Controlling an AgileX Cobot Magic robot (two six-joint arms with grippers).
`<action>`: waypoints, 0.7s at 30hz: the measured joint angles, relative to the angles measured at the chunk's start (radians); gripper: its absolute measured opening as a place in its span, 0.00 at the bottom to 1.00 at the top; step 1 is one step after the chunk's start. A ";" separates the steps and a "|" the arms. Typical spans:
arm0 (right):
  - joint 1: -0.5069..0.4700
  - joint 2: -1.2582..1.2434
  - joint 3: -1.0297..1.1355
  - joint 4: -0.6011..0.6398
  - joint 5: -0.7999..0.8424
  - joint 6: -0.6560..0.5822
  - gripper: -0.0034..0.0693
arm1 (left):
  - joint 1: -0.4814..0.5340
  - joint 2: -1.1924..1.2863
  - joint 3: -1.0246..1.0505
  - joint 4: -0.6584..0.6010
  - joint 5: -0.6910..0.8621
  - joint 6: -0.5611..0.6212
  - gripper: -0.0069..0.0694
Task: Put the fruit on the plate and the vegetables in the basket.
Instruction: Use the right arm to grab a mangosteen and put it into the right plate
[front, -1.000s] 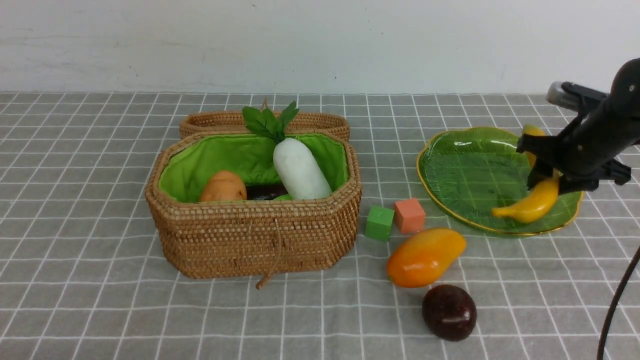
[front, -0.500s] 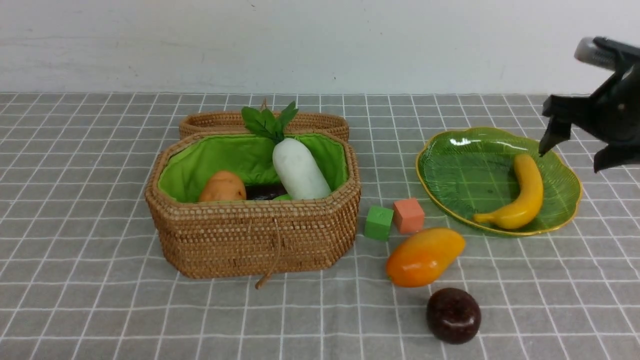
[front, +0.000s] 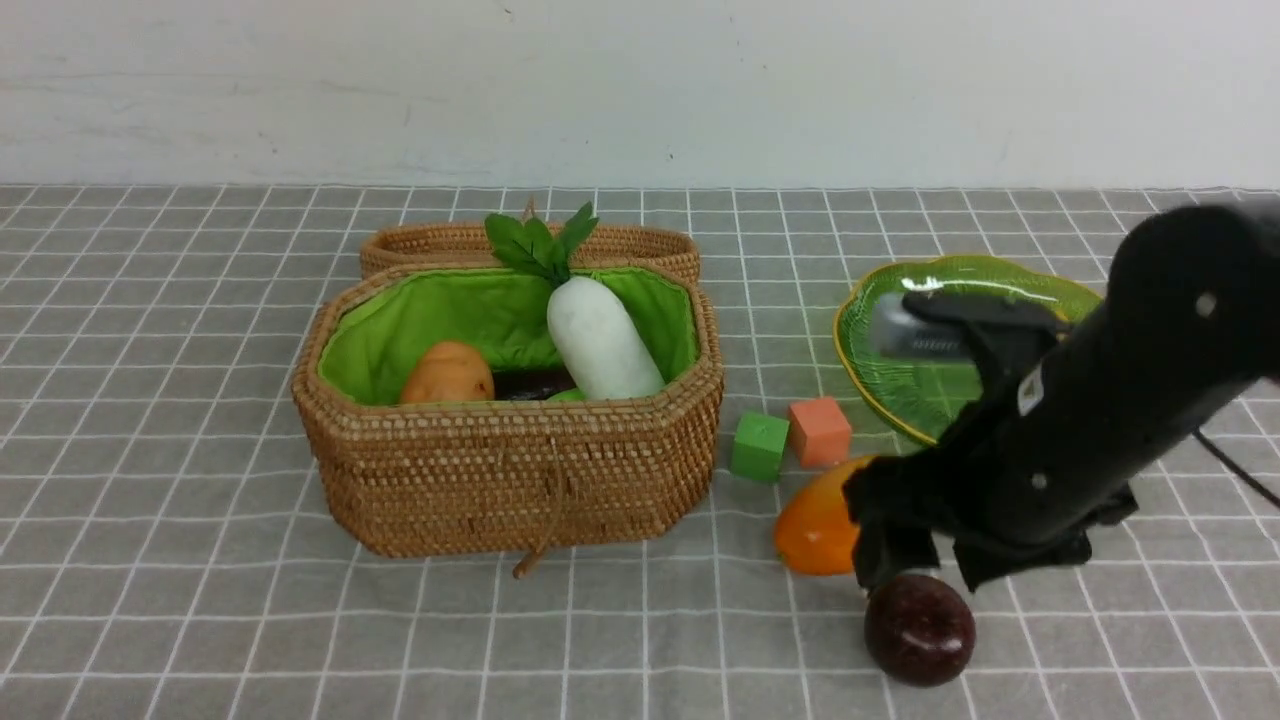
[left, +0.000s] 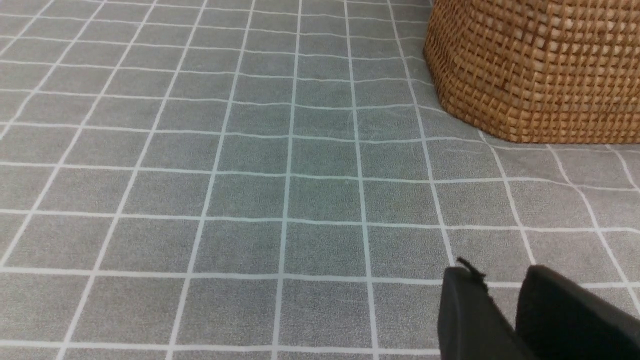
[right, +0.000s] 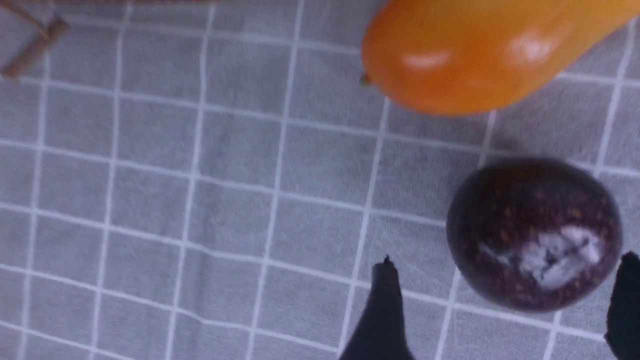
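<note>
Grey checked cloth over the table (front: 150, 600), plain white wall behind. Toward the robot's left, basket (front: 500, 480) with lid (front: 440, 240) set behind it, so open for loading. Inside, radish (front: 600, 345) leaning against the far lining, potato (front: 447, 375) beside it, and a dark sliver between them, probably the eggplant (front: 530, 383). Gourd too hidden to confirm.

Toward the right, plate (front: 880, 350), largely masked by the right arm, so contents unreadable. Between basket and plate, green cube (front: 758, 445) and orange cube (front: 818, 430), no part of the job.

Mango (front: 810, 520) on the cloth just in front of the plate, outside it. Maroon fruit (front: 920, 630) nearest the robot, also on the cloth.

Right tool (front: 922, 575) low over that fruit, jaws spread wide to either side, nothing gripped, evidently lined up for a pick. Left tool (left: 507, 310) low over bare cloth near the basket's wall, jaws barely parted, empty, out of the way.
</note>
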 joint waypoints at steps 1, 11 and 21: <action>0.005 0.000 0.020 -0.018 -0.010 0.012 0.83 | 0.000 0.000 0.000 0.000 0.000 0.000 0.30; 0.006 0.084 0.113 -0.061 -0.203 0.048 0.85 | 0.000 0.000 0.000 0.000 0.000 0.000 0.31; 0.005 0.100 0.111 -0.007 -0.194 0.030 0.81 | 0.000 0.000 0.000 0.000 0.000 0.000 0.31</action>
